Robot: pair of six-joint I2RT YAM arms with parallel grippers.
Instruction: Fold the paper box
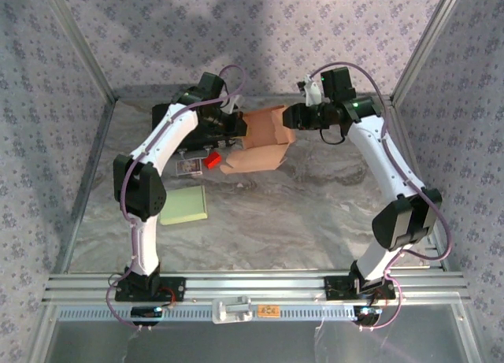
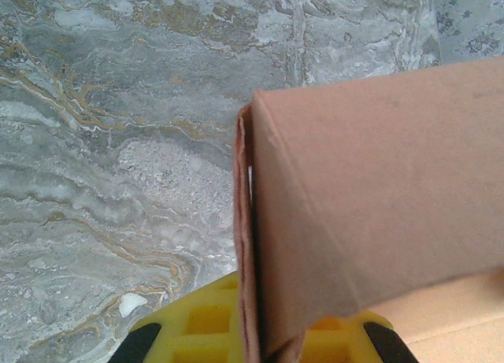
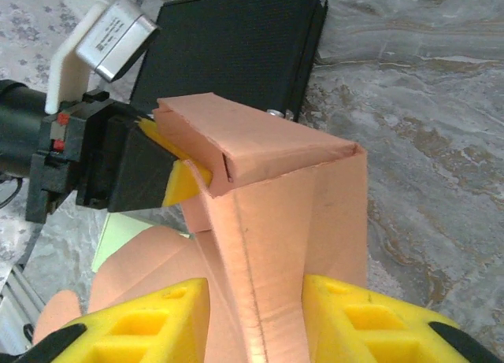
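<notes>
Top external view: a marbled table (image 1: 315, 213) inside patterned cloth walls, with a metal rail along the near edge. Loose items on it are a pale green pad (image 1: 185, 204) at near left, a small red block (image 1: 211, 160) and a small framed card (image 1: 189, 168) just beside it, and a black panel (image 1: 167, 115) at the back, partly hidden under the left arm. The paper box (image 1: 264, 138), brown card and part-folded, is held up toward the back centre between the two arms. The left claw (image 1: 236, 127) meets its left side and the right claw (image 1: 293, 117) its right side. Left wrist view: the box's upright edge and one broad face cover the right half, with bare marble behind. The left claw (image 2: 260, 341) is pressed together on that card edge, a yellow pad showing on each side of it. Right wrist view: the right claw (image 3: 256, 320) is closing on an upright card panel, its yellow pads on either side. The box rises from there to a folded top flap. At the flap's far left corner the left claw (image 3: 173, 154) bites on. The black panel (image 3: 236, 56) lies on the table behind, and a corner of the green pad (image 3: 110, 237) shows below.
</notes>
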